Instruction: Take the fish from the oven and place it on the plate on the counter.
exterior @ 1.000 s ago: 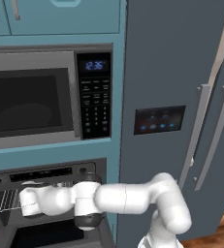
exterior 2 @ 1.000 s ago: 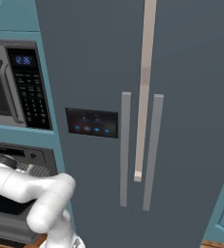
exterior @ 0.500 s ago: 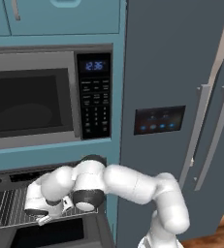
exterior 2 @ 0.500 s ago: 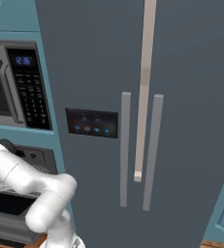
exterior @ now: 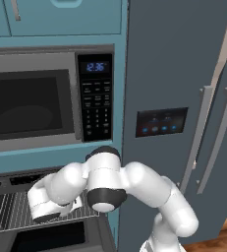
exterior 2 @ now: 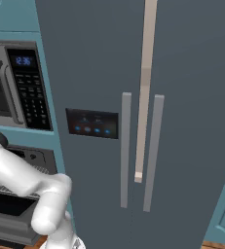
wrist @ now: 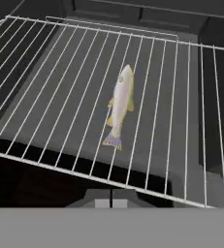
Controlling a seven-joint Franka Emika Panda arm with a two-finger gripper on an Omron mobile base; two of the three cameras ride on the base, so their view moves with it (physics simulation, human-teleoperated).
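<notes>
One fish on the wire rack, ahead of the closed hand.

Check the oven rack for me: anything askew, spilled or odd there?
Nothing stands out. The fish lies flat on the wire rack, intact, with no spill. The gripper is shut above the rack's front edge, holding nothing.

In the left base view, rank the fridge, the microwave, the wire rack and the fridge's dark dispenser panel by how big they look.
1. Fridge, largest by far.
2. Microwave.
3. Wire rack, partly hidden by the arm, so its full extent is unsure.
4. Dispenser panel, smallest.
</notes>
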